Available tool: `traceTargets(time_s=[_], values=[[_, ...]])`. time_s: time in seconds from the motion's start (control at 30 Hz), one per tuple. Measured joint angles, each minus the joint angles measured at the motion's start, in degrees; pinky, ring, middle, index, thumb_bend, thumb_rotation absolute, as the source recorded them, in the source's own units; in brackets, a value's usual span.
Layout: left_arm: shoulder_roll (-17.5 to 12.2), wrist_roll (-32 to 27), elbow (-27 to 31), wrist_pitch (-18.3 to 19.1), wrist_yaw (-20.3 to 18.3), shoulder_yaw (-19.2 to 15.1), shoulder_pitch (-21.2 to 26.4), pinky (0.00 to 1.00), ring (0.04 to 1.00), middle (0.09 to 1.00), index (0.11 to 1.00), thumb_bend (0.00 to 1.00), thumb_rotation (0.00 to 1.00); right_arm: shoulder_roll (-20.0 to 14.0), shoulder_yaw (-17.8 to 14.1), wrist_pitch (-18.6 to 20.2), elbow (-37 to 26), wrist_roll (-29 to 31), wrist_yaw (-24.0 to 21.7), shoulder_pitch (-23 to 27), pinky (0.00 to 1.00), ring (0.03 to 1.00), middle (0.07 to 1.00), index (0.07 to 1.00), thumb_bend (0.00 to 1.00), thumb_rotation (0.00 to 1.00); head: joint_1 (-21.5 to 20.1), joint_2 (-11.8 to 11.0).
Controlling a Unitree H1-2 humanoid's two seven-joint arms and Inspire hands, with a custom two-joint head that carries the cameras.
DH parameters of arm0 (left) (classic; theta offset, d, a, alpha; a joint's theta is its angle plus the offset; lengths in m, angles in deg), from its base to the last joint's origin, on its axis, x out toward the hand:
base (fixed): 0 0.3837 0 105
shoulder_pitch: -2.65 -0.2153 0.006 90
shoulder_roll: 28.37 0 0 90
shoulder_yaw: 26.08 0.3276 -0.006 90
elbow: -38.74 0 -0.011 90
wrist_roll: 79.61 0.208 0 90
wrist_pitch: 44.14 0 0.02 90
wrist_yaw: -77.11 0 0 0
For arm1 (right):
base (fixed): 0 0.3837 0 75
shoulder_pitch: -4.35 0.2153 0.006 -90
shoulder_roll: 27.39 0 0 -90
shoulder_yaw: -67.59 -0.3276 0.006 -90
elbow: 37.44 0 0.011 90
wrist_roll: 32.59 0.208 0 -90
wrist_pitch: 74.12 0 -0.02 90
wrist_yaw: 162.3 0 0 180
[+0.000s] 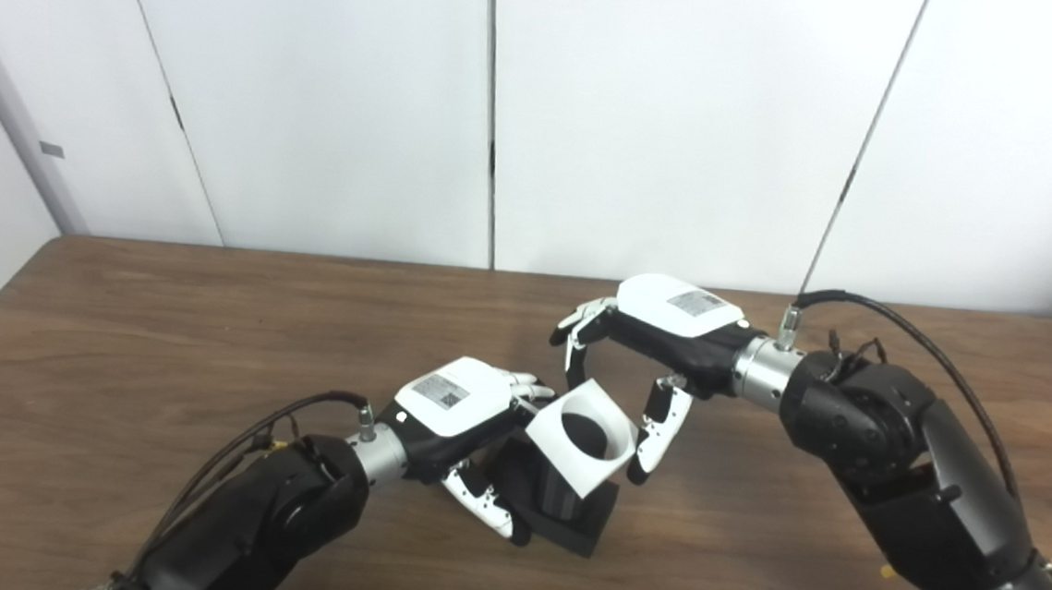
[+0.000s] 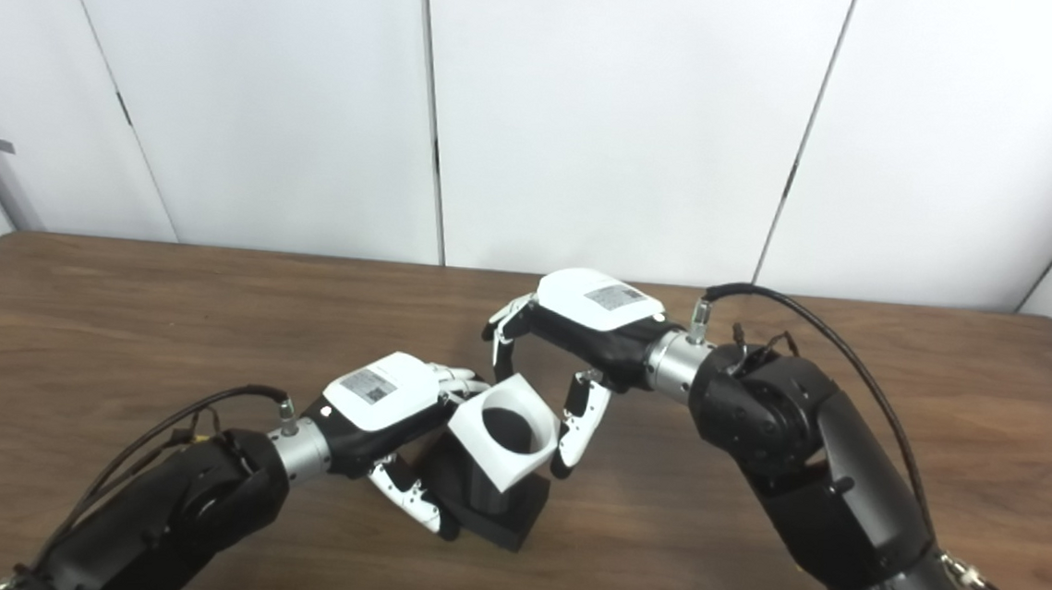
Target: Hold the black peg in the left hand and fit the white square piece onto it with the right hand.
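Note:
My left hand (image 1: pixel 454 401) is shut on the black peg (image 1: pixel 566 513), holding it tilted just above the table, its square base low at the front. The white square piece (image 1: pixel 542 431) sits over the top of the peg, with the peg's dark end showing in its round hole. My right hand (image 1: pixel 667 328) hovers above and to the right of the piece, part shut. Its fingers (image 1: pixel 576 334) curl against the piece's far corner. The thumb (image 1: pixel 657 434) hangs close beside the right corner; contact there cannot be told.
The brown wooden table (image 1: pixel 163 325) spreads out on all sides of the hands. White wall panels (image 1: pixel 318 86) stand right behind its far edge. A black cable (image 1: pixel 912 331) loops over my right forearm.

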Motion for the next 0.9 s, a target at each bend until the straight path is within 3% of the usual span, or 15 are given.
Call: traceTargets(time_s=[0.9], values=[[0.04, 0.17, 0.52, 0.54, -0.41, 0.1, 0.0, 0.87, 0.914, 0.891, 0.493, 0.52, 0.08, 1.01, 1.29, -0.14, 3.07, -0.45, -0.02, 0.29, 0.79, 0.856, 0.794, 0.481, 0.52, 0.13, 0.0, 0.7]])
